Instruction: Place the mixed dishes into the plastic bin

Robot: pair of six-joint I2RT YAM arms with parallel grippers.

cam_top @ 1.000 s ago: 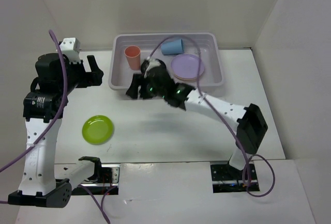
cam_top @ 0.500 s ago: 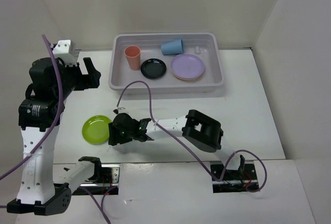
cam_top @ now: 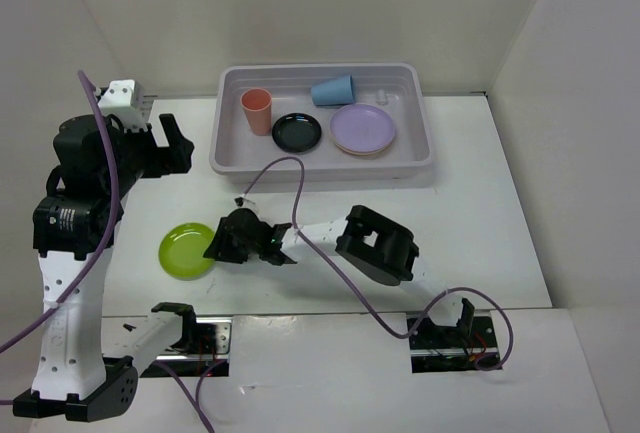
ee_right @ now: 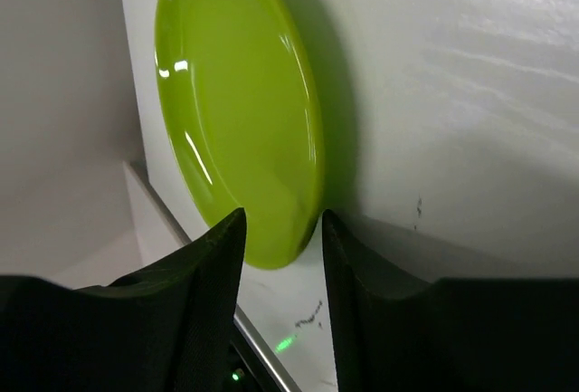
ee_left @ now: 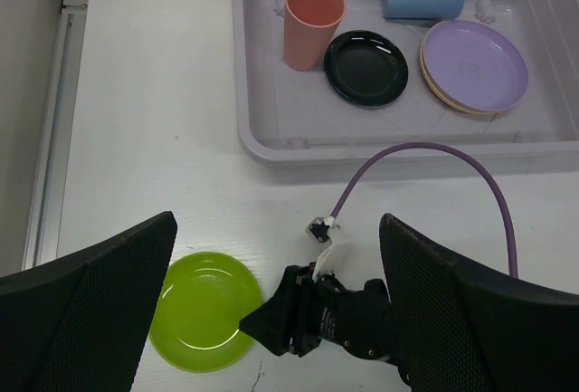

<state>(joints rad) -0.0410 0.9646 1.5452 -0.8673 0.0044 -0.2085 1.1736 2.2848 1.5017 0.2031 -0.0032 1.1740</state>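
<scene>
A lime green plate (cam_top: 188,250) (ee_left: 201,309) lies flat on the white table, front left. My right gripper (cam_top: 215,246) (ee_right: 282,229) is low at the plate's right rim (ee_right: 235,120), its fingers straddling the edge with a gap still showing. The plastic bin (cam_top: 320,160) (ee_left: 262,129) at the back holds a salmon-pink cup (cam_top: 257,110) upright, a blue cup (cam_top: 333,89) on its side, a black plate (cam_top: 297,132) and a lavender plate (cam_top: 362,129) stacked on a pale orange one (ee_left: 443,100). My left gripper (cam_top: 172,143) (ee_left: 278,229) hangs wide open, high and left of the bin, holding nothing.
A purple cable (cam_top: 290,178) (ee_left: 425,152) loops from the right wrist over the table in front of the bin. White walls close in the table at the back and on both sides. The arm bases (cam_top: 180,328) sit along the near edge.
The right arm swung from the bin, where the black plate now lies, down to the green plate's rim, and its fingers have narrowed. The left arm barely moved.
</scene>
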